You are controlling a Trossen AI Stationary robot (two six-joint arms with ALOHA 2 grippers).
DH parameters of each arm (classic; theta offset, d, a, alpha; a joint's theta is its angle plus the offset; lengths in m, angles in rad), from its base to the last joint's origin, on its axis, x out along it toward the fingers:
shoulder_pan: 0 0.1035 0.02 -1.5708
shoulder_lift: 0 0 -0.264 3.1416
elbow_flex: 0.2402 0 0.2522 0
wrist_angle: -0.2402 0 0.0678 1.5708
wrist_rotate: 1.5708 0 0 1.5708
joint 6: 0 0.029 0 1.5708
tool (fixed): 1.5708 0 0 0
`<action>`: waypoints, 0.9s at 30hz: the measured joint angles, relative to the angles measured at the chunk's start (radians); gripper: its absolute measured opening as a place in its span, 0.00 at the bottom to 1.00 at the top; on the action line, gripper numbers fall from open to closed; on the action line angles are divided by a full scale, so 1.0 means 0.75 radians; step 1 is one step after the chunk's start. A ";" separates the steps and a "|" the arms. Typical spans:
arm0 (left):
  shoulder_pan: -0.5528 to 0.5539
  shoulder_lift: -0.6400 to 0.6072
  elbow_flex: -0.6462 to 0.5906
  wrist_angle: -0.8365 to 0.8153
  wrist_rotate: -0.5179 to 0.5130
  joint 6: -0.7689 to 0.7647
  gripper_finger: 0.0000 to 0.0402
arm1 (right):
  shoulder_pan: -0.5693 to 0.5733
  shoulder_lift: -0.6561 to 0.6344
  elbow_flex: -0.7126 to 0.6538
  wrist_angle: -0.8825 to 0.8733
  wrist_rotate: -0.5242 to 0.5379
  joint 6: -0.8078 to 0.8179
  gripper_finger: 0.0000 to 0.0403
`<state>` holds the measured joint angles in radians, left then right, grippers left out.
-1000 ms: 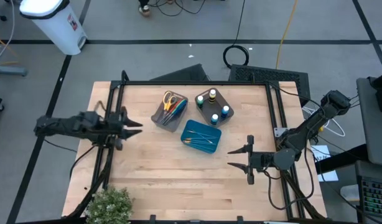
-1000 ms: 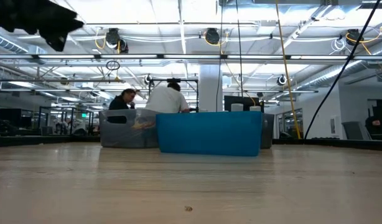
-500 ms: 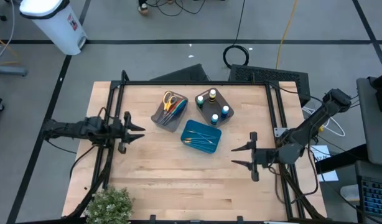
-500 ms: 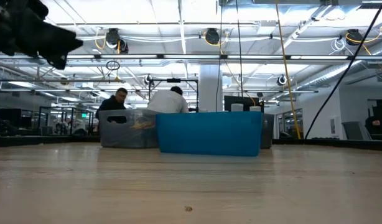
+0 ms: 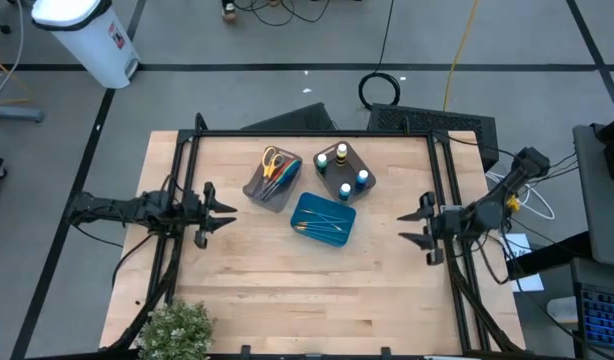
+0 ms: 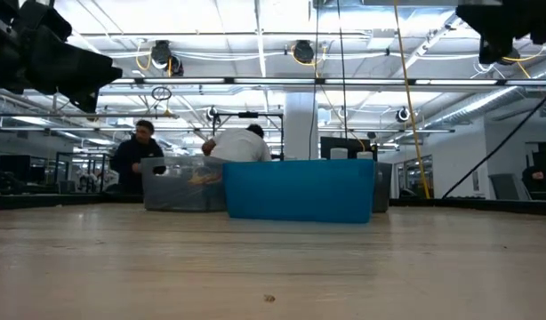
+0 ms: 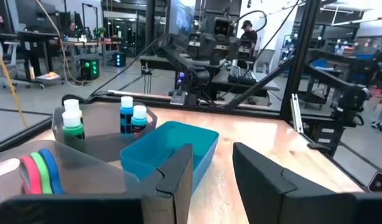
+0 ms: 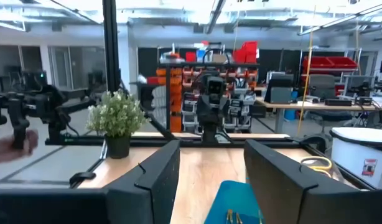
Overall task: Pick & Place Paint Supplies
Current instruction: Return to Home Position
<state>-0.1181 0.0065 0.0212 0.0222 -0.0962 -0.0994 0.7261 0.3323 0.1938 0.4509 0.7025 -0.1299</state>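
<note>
**Both my grippers empty; supplies sorted mid-table**

My left gripper (image 5: 227, 211) hangs over the left side of the table (image 5: 287, 290), tips pointing toward the middle; its fingers (image 7: 178, 171) stand parted with a clear gap, and nothing sits between them; my right gripper (image 5: 403, 227) hangs by the table's right edge, facing inward, its fingers (image 8: 155, 177) likewise spread and gripping nothing. Between the two, well apart from both, lies the teal tray (image 5: 309, 203), with the thin brushes (image 5: 322, 226) lying flat inside it; just beyond it, toward the far edge, two grey bins stand side by side; the scissors bin (image 5: 255, 190) holds the scissors (image 5: 274, 158), a yellow-handled pair uppermost; the bottle bin (image 5: 345, 170) holds the white-capped paint bottles (image 5: 341, 153) upright, green and blue ones among them.
</note>
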 joint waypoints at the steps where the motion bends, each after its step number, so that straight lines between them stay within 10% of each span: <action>1: 0.000 0.000 0.000 0.001 0.000 0.000 0.31 | -0.001 -0.050 -0.021 -0.019 0.000 -0.004 0.42; 9: 0.000 0.000 -0.001 0.002 -0.008 0.217 0.31 | -0.062 -0.334 -0.131 -0.129 -0.080 -0.018 0.42; 27: 0.000 0.000 -0.003 0.011 -0.010 0.220 0.31 | -0.780 -0.438 -0.154 -0.557 -0.870 0.187 0.42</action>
<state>-0.1181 0.0063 0.0189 0.0303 -0.1038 0.0659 0.1408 0.0036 0.0786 0.0329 0.0503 0.0104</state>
